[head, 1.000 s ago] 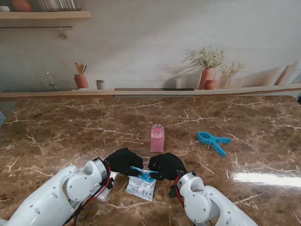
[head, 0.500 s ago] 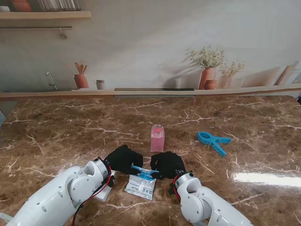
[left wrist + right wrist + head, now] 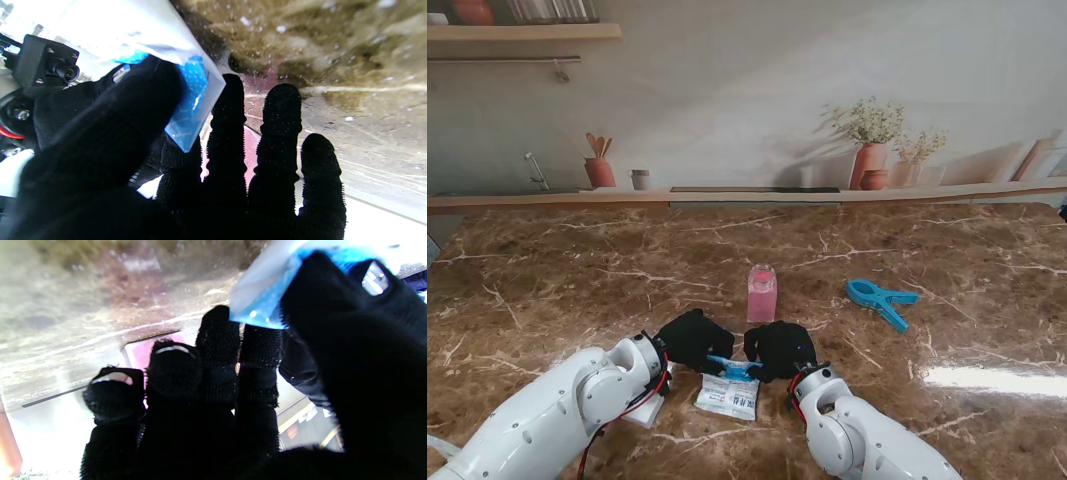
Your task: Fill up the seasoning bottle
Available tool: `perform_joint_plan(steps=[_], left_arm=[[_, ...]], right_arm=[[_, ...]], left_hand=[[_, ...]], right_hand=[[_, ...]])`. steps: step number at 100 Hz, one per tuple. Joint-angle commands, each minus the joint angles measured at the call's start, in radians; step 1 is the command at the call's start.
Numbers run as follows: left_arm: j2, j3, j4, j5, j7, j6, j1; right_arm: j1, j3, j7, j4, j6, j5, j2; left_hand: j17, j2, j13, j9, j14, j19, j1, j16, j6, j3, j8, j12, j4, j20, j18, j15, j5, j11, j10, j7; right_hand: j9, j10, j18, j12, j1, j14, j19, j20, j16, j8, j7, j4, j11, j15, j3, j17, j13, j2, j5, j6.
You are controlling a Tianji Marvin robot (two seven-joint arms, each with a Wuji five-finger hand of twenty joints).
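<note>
So both robot hands, the left robot hand (image 3: pixel 691 340) and right robot hand (image 3: pixel 779 349), pinch the blue top of the seasoning packet (image 3: pixel 729 393) just nearer me than the pink seasoning bottle (image 3: pixel 762 293), with opening and pouring seemingly left to do.
</note>
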Motion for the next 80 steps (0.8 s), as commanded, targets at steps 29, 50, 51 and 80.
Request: perform_joint_plan(steps=[29,50,51,80], left_arm=[[0.004,0.008,-0.005,0.062,0.040,0.016,0.006],[0.006,-0.017,-0.029,0.069,0.036,0.027,0.025],[0.006,-0.020,-0.031,0.068,0.035,0.028,0.027],[-0.005,-0.131,-0.120,-0.069,-0.026,0.043,0.112]], right_arm=[[0.016,-0.041,-0.061,0.043,0.045,-0.070,0.002],[0.012,-0.036,-0.061,0.038,0.048,-0.071,0.002],[0.011,-0.035,-0.061,0.037,0.047,-0.071,0.002],[-0.021,0.013,-0.018,-0.011,0.029,-0.052,0.007]], left_hand=[[-0.033,-0.060,-0.048,-0.032,-0.032,0.015,-0.012,0.034,-0.100,0.011,0.182,0.097,-0.030,-0.002,0.006,0.010,-0.069,0.115,-0.056,0.053],[-0.085,-0.017,-0.156,-0.208,-0.037,-0.058,-0.109,0.001,-0.028,-0.001,0.174,-0.104,-0.037,-0.032,-0.011,-0.094,-0.119,0.146,-0.043,-0.130],[-0.089,-0.013,-0.164,-0.220,-0.037,-0.065,-0.120,-0.006,-0.018,0.007,0.164,-0.128,-0.036,-0.035,-0.011,-0.105,-0.118,0.138,-0.041,-0.149],[-0.164,0.144,-0.309,-0.386,-0.043,-0.240,-0.268,-0.172,0.083,-0.052,0.061,-0.347,0.071,-0.135,-0.052,-0.295,-0.126,0.005,0.001,-0.445]], right_hand=[[0.026,-0.004,-0.015,0.031,0.040,-0.061,0.065,0.004,0.018,-0.011,0.036,-0.010,0.048,0.035,0.040,0.003,0.006,-0.039,0.021,-0.036],[0.022,-0.006,-0.016,0.031,0.039,-0.060,0.064,0.003,0.016,-0.015,0.041,-0.007,0.047,0.033,0.040,0.002,0.003,-0.029,0.017,-0.035],[0.021,-0.006,-0.016,0.031,0.038,-0.060,0.063,0.003,0.016,-0.016,0.040,-0.007,0.047,0.032,0.039,0.001,0.002,-0.029,0.016,-0.036],[-0.151,-0.027,0.012,-0.076,-0.074,-0.024,-0.155,-0.039,-0.088,0.002,-0.194,0.039,-0.109,-0.244,0.003,-0.193,-0.187,0.076,-0.095,0.021]])
